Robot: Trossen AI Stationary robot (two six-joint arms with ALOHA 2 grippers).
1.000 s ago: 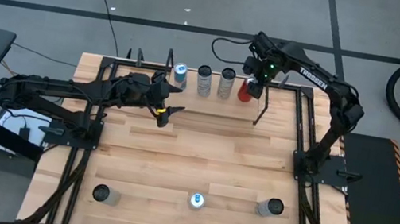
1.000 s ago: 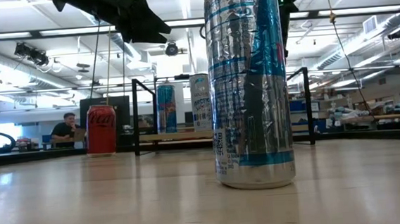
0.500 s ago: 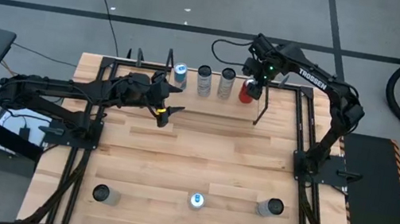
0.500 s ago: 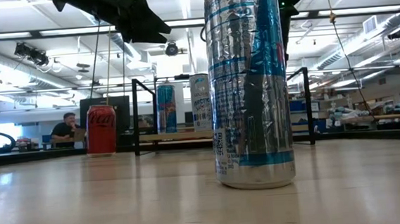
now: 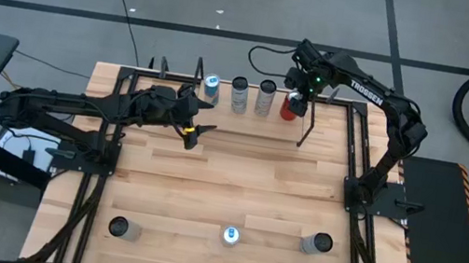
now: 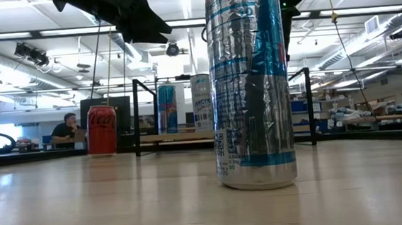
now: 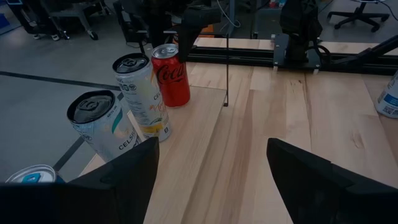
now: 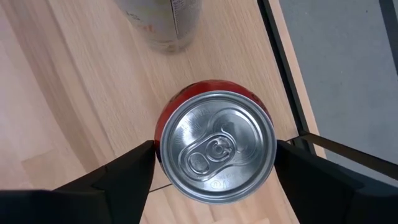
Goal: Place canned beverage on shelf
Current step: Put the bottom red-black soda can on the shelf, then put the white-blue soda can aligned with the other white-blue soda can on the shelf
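Observation:
A red cola can stands upright on its base at the right end of the light wood shelf, next to the thin black upright. It also shows in the high view. My right gripper is open above it, pointing down, with one finger on either side of the can's top and apart from it. My left gripper is open and empty over the table in front of the shelf's left part.
Three more cans stand on the shelf to the left of the red one: a blue one and two pale ones. Three cans stand near the table's near edge. A person sits in the room behind.

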